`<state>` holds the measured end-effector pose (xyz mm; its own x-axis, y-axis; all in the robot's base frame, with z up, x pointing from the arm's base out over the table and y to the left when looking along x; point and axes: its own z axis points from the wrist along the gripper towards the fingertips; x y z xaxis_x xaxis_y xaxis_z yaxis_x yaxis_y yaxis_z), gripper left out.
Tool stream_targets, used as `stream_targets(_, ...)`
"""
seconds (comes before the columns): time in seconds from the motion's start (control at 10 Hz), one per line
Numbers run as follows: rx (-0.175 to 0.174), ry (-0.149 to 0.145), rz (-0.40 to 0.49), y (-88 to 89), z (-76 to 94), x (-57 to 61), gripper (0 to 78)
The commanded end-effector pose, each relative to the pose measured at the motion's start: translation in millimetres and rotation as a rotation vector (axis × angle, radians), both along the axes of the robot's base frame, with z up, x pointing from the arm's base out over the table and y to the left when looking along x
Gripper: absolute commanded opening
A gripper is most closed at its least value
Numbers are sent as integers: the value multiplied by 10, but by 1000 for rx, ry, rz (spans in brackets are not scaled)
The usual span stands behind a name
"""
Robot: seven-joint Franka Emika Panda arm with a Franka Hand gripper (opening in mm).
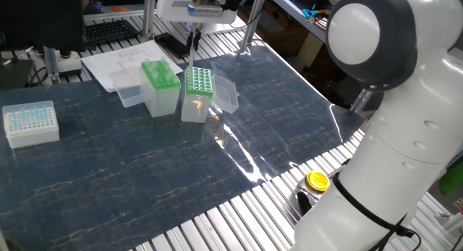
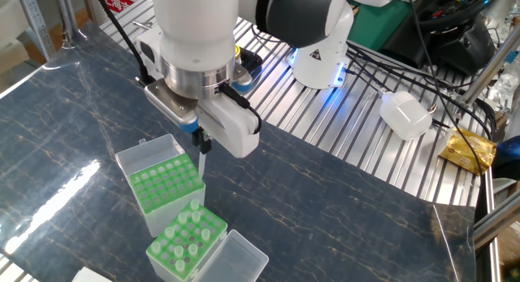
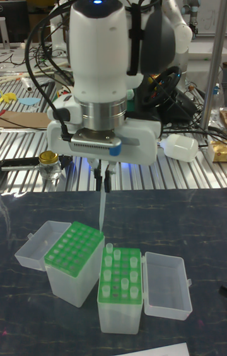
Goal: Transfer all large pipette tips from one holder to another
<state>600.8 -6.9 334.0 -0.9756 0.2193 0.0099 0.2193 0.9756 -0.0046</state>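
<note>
My gripper (image 3: 103, 181) is shut on one large pipette tip (image 3: 101, 208), which hangs point down from the fingers. The tip hovers just above the far edge of a green rack (image 3: 74, 246) whose holes look mostly bare. In the other fixed view the gripper (image 2: 201, 142) and the tip (image 2: 201, 163) sit over that same rack (image 2: 166, 184). Beside it stands a second green rack (image 3: 121, 271) (image 2: 188, 233) with several tips standing in it. In one fixed view the gripper (image 1: 194, 40) is above the right rack (image 1: 197, 81); the rack with tips (image 1: 159, 74) is to its left.
Both racks have clear lids folded open (image 3: 167, 285) (image 3: 36, 242). A white box of small pale-blue tips (image 1: 30, 123) stands at the left. Papers (image 1: 119, 63) lie behind the racks. A yellow-lidded jar (image 1: 317, 181) and a white bottle (image 2: 405, 115) sit on the slatted surface.
</note>
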Motion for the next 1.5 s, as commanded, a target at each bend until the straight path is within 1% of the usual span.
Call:
stream_targets(0.1, 2, -2, 0, -43, 40, -36, 12)
stream_targets(0.5, 1, -6, 11, -65, -22, -71, 12)
stream_targets(1.1, 2, -7, 9, -87, -34, -63, 12)
stream_targets(1.5, 2, -6, 12, -100, -14, -34, 12)
